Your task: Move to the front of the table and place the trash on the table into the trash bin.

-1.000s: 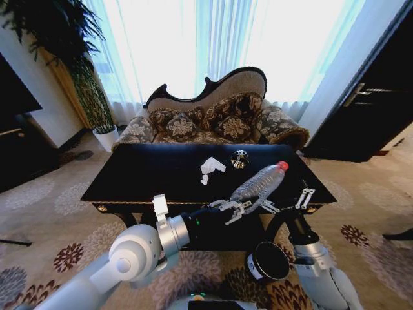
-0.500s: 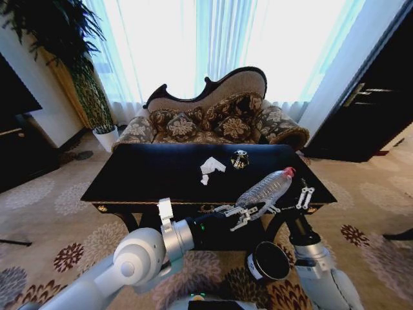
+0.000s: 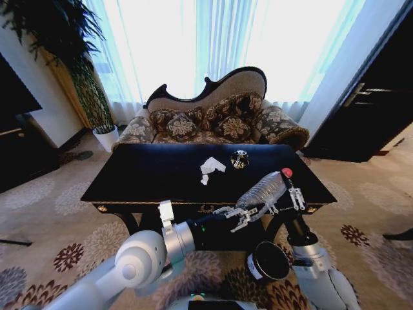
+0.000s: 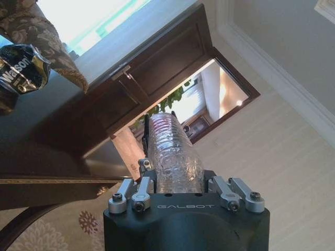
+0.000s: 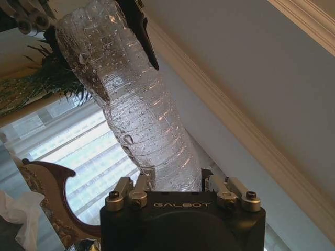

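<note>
a: where is the bottle [image 3: 263,191] sitting, and which way is it pointing?

b: it is hanging in the air over the near right corner of the table [image 3: 142,177], with its long axis slanting. the red cap [image 3: 286,172] is pointing up, right and far; the base is pointing down, left and near.

a: who is holding it?

b: starting from the left, the left gripper [image 3: 242,213] is reaching in from the near left and has its fingers clamped on the bottle's lower end. in the left wrist view the left gripper [image 4: 174,183] is holding its pads still on the ribbed plastic [image 4: 172,154]. further right, the right gripper [image 3: 289,194] is standing up from below at the cap end. in the right wrist view the bottle [image 5: 133,104] is running down between the right gripper's [image 5: 177,185] fingers, so it is gripping too.

a: and the rest of the trash?

b: the crumpled white tissue [image 3: 211,166] is lying near the table's middle with a tiny scrap [image 3: 204,180] just nearer. to its right the dark shiny piece [image 3: 239,159] is sitting by the far edge.

a: the trash bin?

b: the trash bin [image 3: 268,261] is standing on the carpet [image 3: 58,213] near the table's front, almost straight below the bottle, its mouth facing up.
</note>
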Robot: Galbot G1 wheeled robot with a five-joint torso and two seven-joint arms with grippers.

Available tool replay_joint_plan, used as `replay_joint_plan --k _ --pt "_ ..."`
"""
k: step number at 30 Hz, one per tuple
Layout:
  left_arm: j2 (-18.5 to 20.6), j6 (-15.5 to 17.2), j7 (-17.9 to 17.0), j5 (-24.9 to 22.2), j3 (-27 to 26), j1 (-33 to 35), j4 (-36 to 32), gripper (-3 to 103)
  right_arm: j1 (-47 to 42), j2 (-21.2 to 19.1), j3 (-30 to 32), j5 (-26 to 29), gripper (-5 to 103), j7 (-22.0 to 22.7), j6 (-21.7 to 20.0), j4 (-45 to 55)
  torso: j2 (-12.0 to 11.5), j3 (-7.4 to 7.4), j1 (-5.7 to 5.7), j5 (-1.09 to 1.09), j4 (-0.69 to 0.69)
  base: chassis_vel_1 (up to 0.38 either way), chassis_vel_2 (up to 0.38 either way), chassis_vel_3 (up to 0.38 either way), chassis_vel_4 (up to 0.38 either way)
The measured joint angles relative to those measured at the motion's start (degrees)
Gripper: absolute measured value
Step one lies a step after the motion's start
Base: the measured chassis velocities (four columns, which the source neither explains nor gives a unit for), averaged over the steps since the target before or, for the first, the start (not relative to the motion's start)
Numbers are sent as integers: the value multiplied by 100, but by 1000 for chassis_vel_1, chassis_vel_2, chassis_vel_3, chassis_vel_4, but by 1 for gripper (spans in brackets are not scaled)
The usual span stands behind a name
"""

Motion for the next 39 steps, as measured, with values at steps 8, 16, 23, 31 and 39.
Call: replay_joint_plan --k 8,16,23,31,39 --pt "67 121 233 41 -102 132 2 48 2 16 -24 -60 38 -5 27 -41 0 0 0 0 0 0 0 0 0" --pt "174 187 565 17 -275 151 -2 76 -15 39 -29 -72 28 -20 39 -93 0 0 0 0 -1 0 0 0 0" --pt "230 233 584 209 -653 209 -2 98 -45 124 -66 -114 28 -34 94 -142 0 0 0 0 0 0 0 0 0" --pt "408 95 609 550 -1598 243 -2 100 -32 373 -41 113 28 -29 4 -244 0 0 0 0 -2 0 0 0 0" --pt "987 -46 1056 1552 -3201 1329 -1 100 -149 747 22 450 28 -16 17 -534 0 0 0 -1 0 0 0 0 0"
